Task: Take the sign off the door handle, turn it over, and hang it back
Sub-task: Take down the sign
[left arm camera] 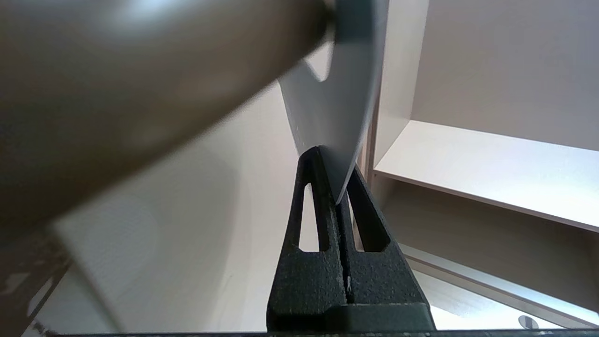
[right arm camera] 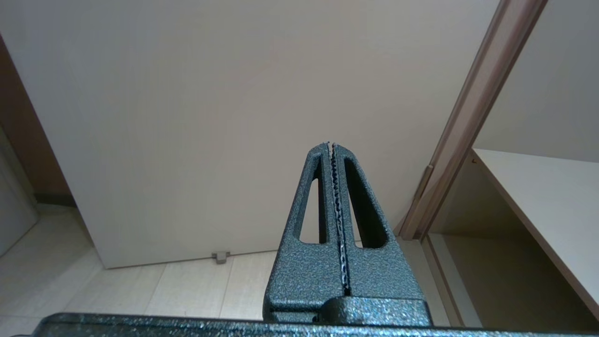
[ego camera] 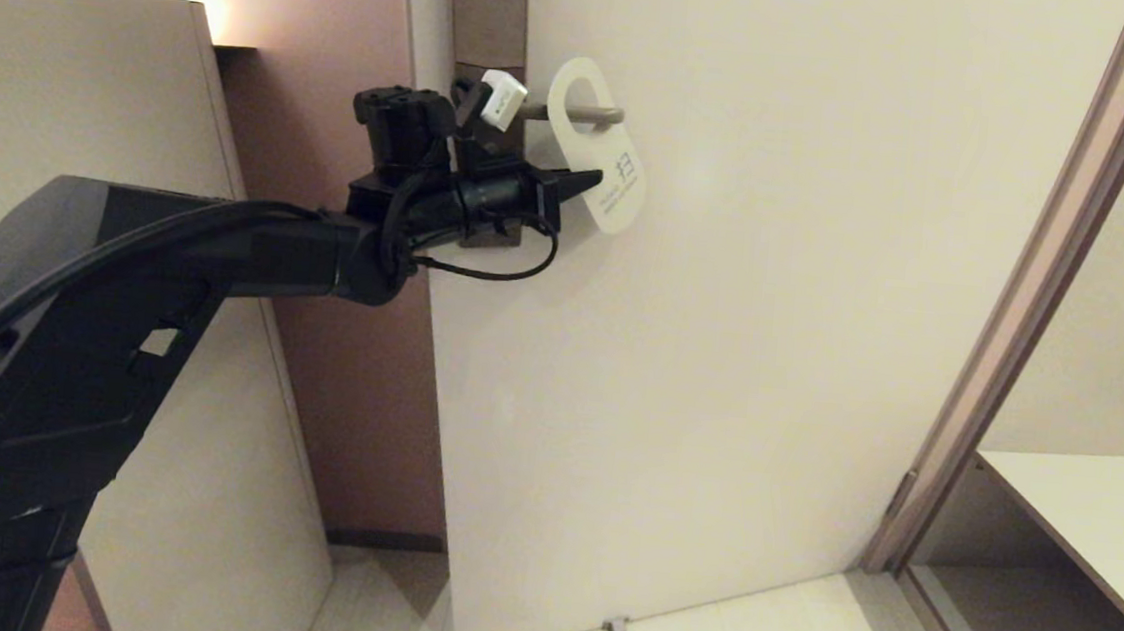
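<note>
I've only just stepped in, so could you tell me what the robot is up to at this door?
The left gripper is shut on the lower edge of the sign, which hangs by its oval hole on the door handle. The sign's white side faces out and it tilts a little. In the left wrist view the fingers pinch the sign's thin edge. The right gripper is shut on nothing, parked low and pointing at the door.

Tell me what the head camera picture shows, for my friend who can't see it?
The robot's left pincer is shut on the lower edge of the sign, whose white side shows as it hangs on the door handle. The pale door fills the middle, with a shelf at the right.
</note>
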`<state>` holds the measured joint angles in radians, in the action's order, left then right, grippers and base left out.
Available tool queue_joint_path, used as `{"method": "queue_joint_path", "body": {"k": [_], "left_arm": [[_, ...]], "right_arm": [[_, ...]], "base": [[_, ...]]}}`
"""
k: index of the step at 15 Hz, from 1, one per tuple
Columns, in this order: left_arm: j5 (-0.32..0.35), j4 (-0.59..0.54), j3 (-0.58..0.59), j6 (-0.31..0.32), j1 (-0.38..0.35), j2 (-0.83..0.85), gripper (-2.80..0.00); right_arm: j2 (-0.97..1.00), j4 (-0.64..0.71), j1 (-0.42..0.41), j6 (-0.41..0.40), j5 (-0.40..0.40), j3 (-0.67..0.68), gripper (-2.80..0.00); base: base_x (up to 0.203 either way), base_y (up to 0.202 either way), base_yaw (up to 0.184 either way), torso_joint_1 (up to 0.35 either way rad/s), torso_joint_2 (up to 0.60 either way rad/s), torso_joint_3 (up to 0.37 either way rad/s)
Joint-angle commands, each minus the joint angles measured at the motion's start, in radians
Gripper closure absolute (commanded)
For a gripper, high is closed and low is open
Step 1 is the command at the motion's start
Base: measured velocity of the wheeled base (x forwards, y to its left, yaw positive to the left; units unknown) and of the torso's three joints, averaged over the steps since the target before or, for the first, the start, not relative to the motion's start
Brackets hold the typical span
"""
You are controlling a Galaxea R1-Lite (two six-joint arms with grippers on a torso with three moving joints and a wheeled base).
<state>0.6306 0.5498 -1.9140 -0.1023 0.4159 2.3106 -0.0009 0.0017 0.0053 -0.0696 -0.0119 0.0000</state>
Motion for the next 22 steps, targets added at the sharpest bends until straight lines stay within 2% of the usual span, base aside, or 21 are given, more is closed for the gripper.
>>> {"method": "queue_joint_path", "body": {"k": [1, 17, 20, 22], "left_arm": [[0.004, 0.003, -0.009, 0.0, 0.009, 0.006, 0.0], [0.015, -0.001, -0.016, 0.007, 0.029, 0.001, 0.0], [0.094, 0.0, -0.019, 0.007, 0.028, 0.001, 0.0], [0.112, -0.001, -0.019, 0.007, 0.027, 0.003, 0.0]], "right_arm": [[0.001, 0.0, 0.001, -0.001, 0.0, 0.0, 0.0], [0.001, 0.0, 0.001, -0.001, 0.0, 0.0, 0.0], [0.001, 0.0, 0.001, -0.001, 0.0, 0.0, 0.0], [0.001, 0.0, 0.001, -0.001, 0.0, 0.0, 0.0]], "base": [[0.0, 0.0, 0.0, 0.0, 0.0, 0.0], [0.0, 0.0, 0.0, 0.0, 0.0, 0.0], [0.0, 0.0, 0.0, 0.0, 0.0, 0.0], [0.0, 0.0, 0.0, 0.0, 0.0, 0.0]]}}
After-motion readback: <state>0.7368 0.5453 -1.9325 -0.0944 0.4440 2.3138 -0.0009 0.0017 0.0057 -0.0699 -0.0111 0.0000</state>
